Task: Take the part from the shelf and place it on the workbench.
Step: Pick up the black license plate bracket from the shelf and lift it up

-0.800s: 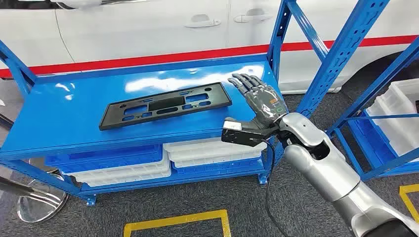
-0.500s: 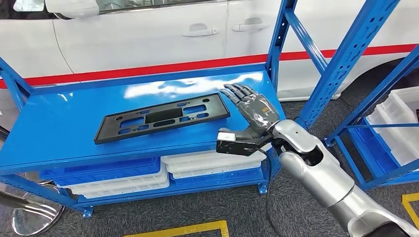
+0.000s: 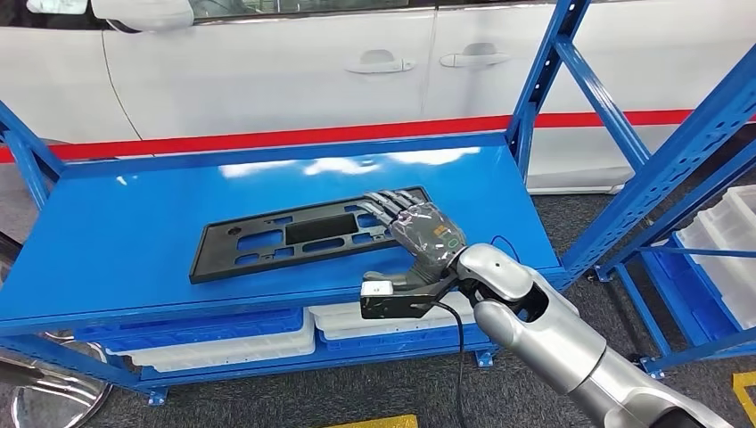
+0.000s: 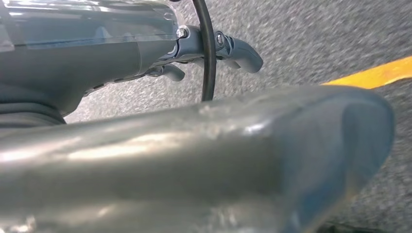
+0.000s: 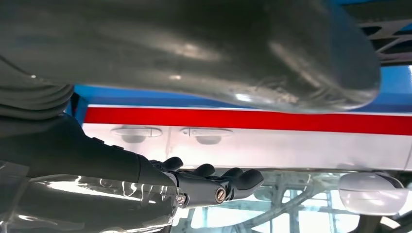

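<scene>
We see the black plastic part (image 3: 308, 234), a long flat frame with cut-out slots, lying flat on the top deck of the blue shelf (image 3: 134, 232). Our right hand (image 3: 414, 234) reaches over the part's right end, fingers stretched out and apart, gripping nothing; whether the fingertips touch the part we cannot tell. Our left hand (image 4: 121, 53) hangs above grey floor, open and empty. A white car (image 3: 294, 71) stands behind the shelf.
</scene>
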